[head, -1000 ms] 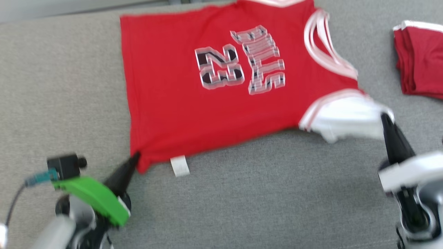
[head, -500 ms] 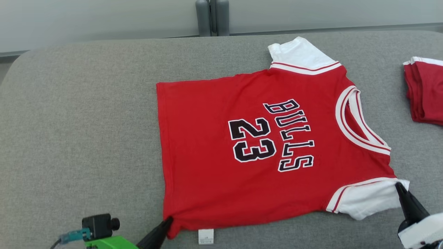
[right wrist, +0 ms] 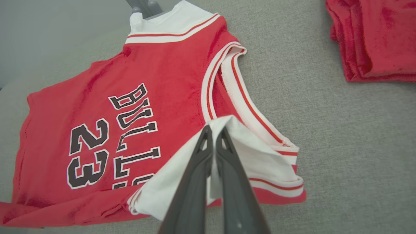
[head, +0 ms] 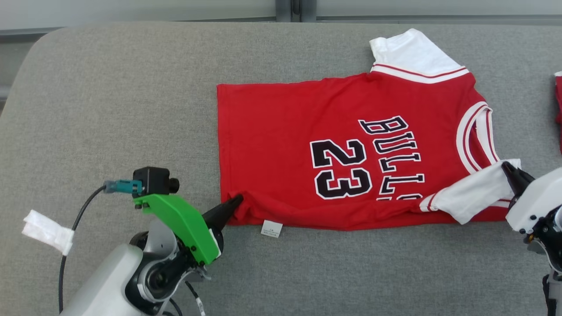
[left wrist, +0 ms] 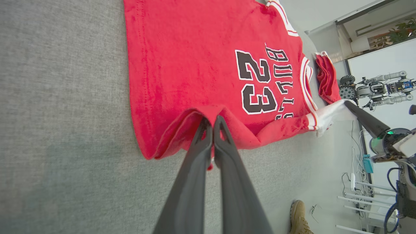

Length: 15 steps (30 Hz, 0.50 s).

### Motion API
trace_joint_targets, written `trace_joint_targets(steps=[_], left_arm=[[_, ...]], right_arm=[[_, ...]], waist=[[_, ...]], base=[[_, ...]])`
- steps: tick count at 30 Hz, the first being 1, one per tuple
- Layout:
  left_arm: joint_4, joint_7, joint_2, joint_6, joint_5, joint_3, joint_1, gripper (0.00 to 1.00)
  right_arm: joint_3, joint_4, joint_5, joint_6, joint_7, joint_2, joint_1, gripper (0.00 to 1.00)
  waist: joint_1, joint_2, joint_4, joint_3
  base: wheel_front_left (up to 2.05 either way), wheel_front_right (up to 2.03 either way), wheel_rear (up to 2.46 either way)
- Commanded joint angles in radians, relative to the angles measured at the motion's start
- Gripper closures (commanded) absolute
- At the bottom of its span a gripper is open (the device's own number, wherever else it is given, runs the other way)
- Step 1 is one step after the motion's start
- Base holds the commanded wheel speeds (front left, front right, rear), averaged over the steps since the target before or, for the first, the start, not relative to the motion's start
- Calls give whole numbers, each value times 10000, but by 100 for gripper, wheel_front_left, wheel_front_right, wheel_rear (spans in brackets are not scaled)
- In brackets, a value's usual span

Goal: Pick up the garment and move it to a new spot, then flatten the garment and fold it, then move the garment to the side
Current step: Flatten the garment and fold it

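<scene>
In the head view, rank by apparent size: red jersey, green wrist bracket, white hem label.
Largest: red jersey.
Next: green wrist bracket, though nearness to the camera inflates it.
Smallest: white hem label.

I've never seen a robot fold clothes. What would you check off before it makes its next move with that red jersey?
1. Left gripper shut on the jersey's hem corner: ok.
2. Right gripper shut on the near white sleeve: ok.
3. Near edge doubled over along a straight line: ok.
4. Far half lying flat: ok.
5. Other red garment lies apart from the jersey: ok.
6. Both fabric layers caught in each grip: cannot tell.
</scene>
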Motion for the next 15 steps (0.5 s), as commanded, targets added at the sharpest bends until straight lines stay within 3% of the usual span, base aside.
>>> trace_joint_targets(steps=[1,2,3,4,5,7,10,15], left_arm=[[349,157,-105,-37,-156,57,-436,100],[574,250,-163,-20,-169,65,-641,100],[852,298,-293,53,-269,130,-854,92],[1110,272,-397,101,-283,220,-1048,65],[1434,268,-427,153,-200,256,-1281,0],[2042,-38,-511,250,-54,470,-1645,0],[2621,-379,-562,47,191,439,-1860,0],[2243,-1229,-230,-461,564,430,-944,0]], right_arm=[[6,133,-203,1,110,-18,-395,100],[-33,237,-312,1,153,-25,-626,100],[-13,357,-451,1,149,-68,-892,62],[101,421,-541,1,44,-130,-1103,12],[127,577,-656,1,-35,-179,-1304,0],[159,746,-845,1,-268,-264,-1653,0],[385,827,-914,1,-669,-383,-1858,0],[1059,146,-733,-2,-1162,-1143,-802,0]], waist=[[1,0,220,343],[1,0,231,406],[1,0,239,480],[1,0,243,526],[1,0,240,578],[1,0,220,643],[1,0,175,612],[1,0,26,362]], base=[[0,0,0],[0,0,0],[0,0,0],[0,0,0],[0,0,0],[0,0,0],[0,0,0],[0,0,0]])
